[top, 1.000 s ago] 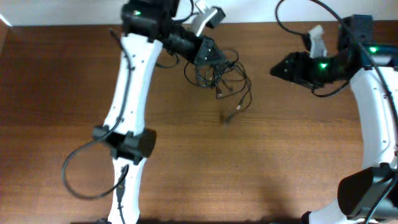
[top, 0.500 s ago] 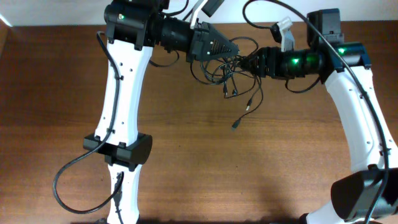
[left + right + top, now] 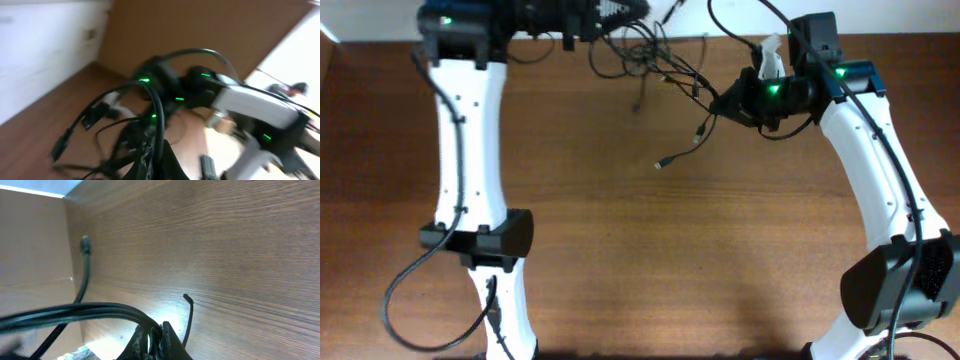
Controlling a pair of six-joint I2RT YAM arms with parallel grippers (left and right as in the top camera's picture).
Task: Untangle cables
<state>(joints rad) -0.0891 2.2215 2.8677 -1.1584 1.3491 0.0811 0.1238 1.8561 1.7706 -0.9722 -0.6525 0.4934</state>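
A tangle of thin black cables (image 3: 645, 50) hangs stretched in the air between my two grippers at the back of the table. My left gripper (image 3: 626, 12) is at the far back edge, shut on the top of the bundle. In the blurred left wrist view the cables (image 3: 150, 115) loop out from its jaws. My right gripper (image 3: 719, 102) is shut on strands at the bundle's right side. The right wrist view shows its jaws (image 3: 156, 330) pinched on black cables (image 3: 75, 312). Loose plug ends (image 3: 661, 162) dangle over the wood.
The wooden table (image 3: 650, 260) lies below, with a white wall along its back edge. The left arm's white links (image 3: 470, 150) stand over the table's left side and the right arm (image 3: 880, 170) over its right side. A thick black arm cable (image 3: 410, 300) loops at front left.
The left gripper has carried the bundle up and back to the left. The right gripper came in from the right and shut on the cables, which now stretch between the two.
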